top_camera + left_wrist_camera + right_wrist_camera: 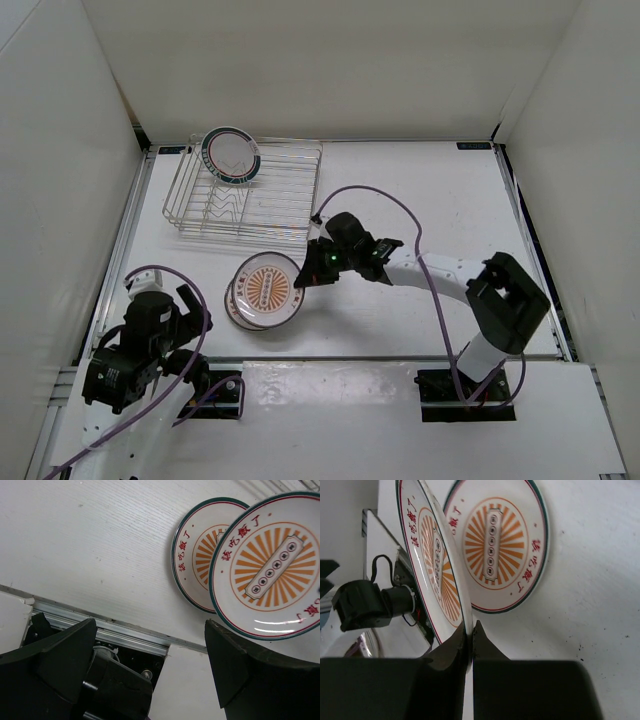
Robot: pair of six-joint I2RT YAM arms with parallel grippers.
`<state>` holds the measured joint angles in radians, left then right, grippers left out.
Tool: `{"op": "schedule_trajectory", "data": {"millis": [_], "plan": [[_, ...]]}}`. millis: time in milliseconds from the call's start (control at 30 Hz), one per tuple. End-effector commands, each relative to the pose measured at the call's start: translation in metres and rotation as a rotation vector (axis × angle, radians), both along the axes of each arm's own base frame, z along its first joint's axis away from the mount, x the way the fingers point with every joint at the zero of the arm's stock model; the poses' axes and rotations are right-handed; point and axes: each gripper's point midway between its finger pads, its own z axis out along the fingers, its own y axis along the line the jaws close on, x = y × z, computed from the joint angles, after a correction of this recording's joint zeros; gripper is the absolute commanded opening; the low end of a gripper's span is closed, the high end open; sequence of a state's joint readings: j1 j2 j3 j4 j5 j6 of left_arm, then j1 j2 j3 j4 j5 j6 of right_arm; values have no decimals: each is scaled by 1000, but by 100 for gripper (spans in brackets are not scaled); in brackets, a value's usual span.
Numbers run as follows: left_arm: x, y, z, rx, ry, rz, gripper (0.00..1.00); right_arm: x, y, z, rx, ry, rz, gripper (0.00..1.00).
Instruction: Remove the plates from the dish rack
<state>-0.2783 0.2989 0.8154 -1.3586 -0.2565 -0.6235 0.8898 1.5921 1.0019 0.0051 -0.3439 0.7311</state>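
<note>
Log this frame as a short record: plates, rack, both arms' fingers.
rack plate: green-rimmed, propped at the dish rack far-left corner
lying plate: sunburst, flat on the table
held plate: sunburst, tilted, partly over the lying plate
right fingers: shut on held plate's rim
left fingers: open, empty
</note>
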Motion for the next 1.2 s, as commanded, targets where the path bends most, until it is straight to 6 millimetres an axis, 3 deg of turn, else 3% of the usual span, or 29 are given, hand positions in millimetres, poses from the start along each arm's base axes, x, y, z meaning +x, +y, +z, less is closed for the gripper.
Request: {"op": "schedule_trajectory", "data": {"millis": [0, 200, 300, 333, 500, 600, 733, 767, 800, 867, 1033, 1167], "plan": [[-49, 15, -30, 50, 215, 31, 100, 8, 17, 16, 84, 69, -68, 0], [-49, 17, -26, 77, 239, 13, 100, 21, 30, -6, 65, 143, -145, 0], [-52, 20, -25, 97, 260, 20, 100, 19, 36, -16, 59, 191, -150, 0], [-53, 21, -24, 97, 258, 22, 100, 19, 38, -30, 37, 226, -162, 0], [-57, 26, -21, 118, 249, 31, 100, 18, 44, -41, 27, 285, -160, 1], [-60, 29, -21, 126, 245, 31, 100, 14, 45, -46, 7, 315, -142, 12], [-63, 33, -22, 145, 264, 49, 100, 13, 44, -45, -24, 330, -146, 35], [-63, 34, -23, 144, 265, 58, 100, 13, 43, -45, -32, 337, -146, 51], [-63, 35, -25, 147, 274, 74, 100, 11, 41, -47, -49, 347, -141, 55], [-63, 35, -27, 142, 279, 87, 100, 2, 36, -47, -95, 387, -125, 77], [-66, 35, -34, 142, 332, 111, 100, -14, 12, -49, -167, 431, -155, 81], [-57, 26, -30, 120, 308, 61, 100, -11, -9, -30, -204, 354, -209, 81]]}}
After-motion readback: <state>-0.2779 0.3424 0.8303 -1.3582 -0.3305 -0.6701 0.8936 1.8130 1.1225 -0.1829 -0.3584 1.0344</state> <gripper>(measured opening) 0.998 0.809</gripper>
